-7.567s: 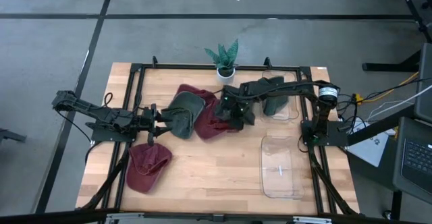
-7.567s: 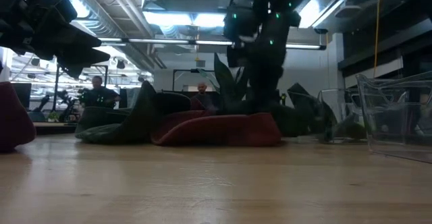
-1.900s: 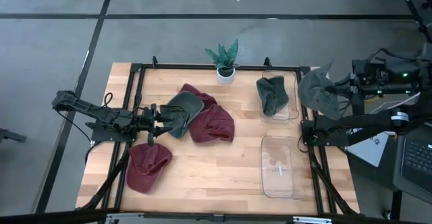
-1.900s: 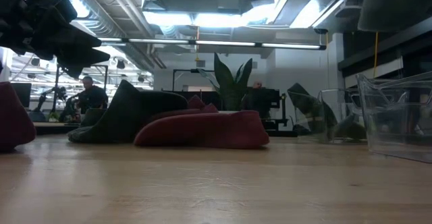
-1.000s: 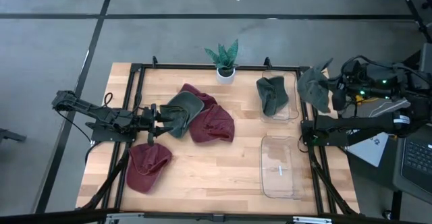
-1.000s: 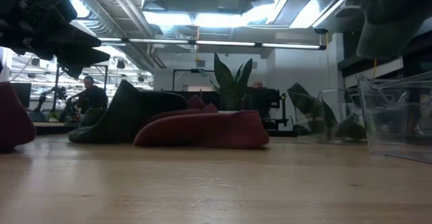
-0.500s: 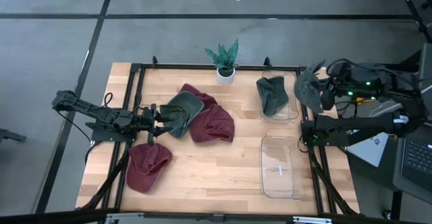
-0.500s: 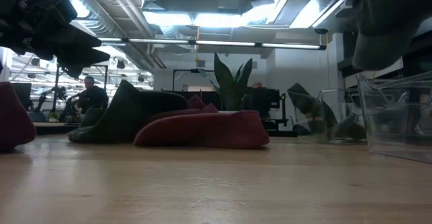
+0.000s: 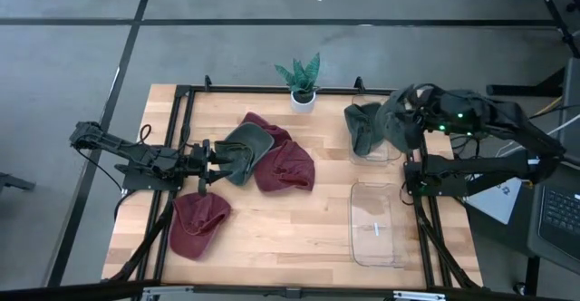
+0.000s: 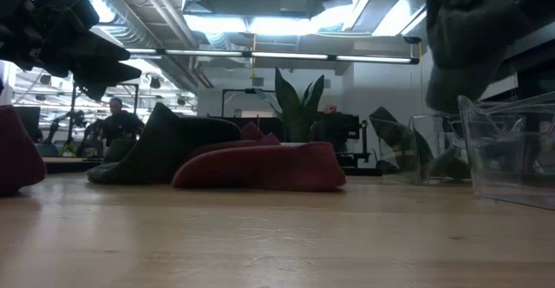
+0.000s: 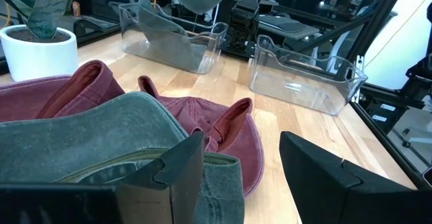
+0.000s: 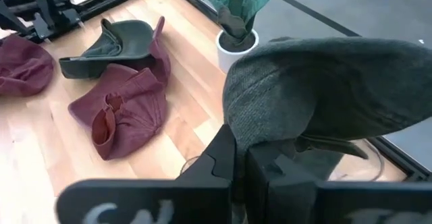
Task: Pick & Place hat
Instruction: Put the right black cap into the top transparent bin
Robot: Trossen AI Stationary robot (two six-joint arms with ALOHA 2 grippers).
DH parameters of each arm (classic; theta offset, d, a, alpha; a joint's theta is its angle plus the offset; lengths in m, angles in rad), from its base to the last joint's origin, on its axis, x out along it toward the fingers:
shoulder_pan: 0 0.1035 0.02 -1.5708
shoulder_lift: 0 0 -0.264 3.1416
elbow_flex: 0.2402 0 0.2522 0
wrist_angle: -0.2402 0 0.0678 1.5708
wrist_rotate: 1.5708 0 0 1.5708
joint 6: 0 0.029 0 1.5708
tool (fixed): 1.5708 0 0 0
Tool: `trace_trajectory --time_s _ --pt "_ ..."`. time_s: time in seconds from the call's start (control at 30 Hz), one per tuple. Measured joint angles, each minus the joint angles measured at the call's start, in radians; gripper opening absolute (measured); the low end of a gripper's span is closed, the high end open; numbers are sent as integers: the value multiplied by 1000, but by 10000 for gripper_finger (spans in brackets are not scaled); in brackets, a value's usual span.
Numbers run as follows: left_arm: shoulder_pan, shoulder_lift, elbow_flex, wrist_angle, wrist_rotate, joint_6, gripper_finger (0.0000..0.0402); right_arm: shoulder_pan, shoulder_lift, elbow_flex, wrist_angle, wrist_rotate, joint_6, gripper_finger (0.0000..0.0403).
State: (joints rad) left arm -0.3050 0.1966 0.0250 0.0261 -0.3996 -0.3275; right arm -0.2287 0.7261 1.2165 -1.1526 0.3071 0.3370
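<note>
My right gripper [image 9: 413,120] is shut on a dark green hat [image 9: 395,124] in the air by the right wall of the far clear bin [image 9: 388,157]. Another green hat [image 9: 362,129] lies in that bin. The held hat also hangs at the upper right of the low view [image 10: 464,41]. My left gripper [image 9: 217,160] stands open at the table's left, beside a green hat [image 9: 246,147] that lies partly on a maroon hat [image 9: 286,166]. A second maroon hat [image 9: 198,224] lies near the front left. My right gripper pinches a bunched part of the hat's cloth [image 12: 251,142] between its two fingers; which part of the hat it is I cannot tell. The fingers slant down from the table's right side. The hat is lifted clear and bulges out past the fingertips. My left gripper has the green hat's edge [image 11: 217,177] beside one finger [image 11: 177,173]; whether they touch, I cannot tell.
An empty clear bin [image 9: 376,224] stands at the front right. A potted plant [image 9: 302,83] stands at the far edge. A third maroon hat [image 9: 256,122] peeks out behind the green one. Bare wood lies in the table's middle front.
My right gripper has carried the green hat from beyond the table's right edge toward the left and downward, up to the far bin. The hat has stayed clear of everything, hanging from the shut fingers.
</note>
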Motion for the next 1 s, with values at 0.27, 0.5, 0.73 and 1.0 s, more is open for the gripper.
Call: trace_trajectory --time_s 0.27,0.5,0.73,1.0 --pt "0 0 0 0 0 0 190 -4 0 -72 12 95 4 8" --pt "0 0 0 0 0 0 190 -5 0 -148 12 143 33 8" --pt "0 0 0 0 0 0 191 -46 1 -226 11 149 23 8" --pt "0 0 0 0 0 0 191 -76 10 -214 4 232 -26 8"
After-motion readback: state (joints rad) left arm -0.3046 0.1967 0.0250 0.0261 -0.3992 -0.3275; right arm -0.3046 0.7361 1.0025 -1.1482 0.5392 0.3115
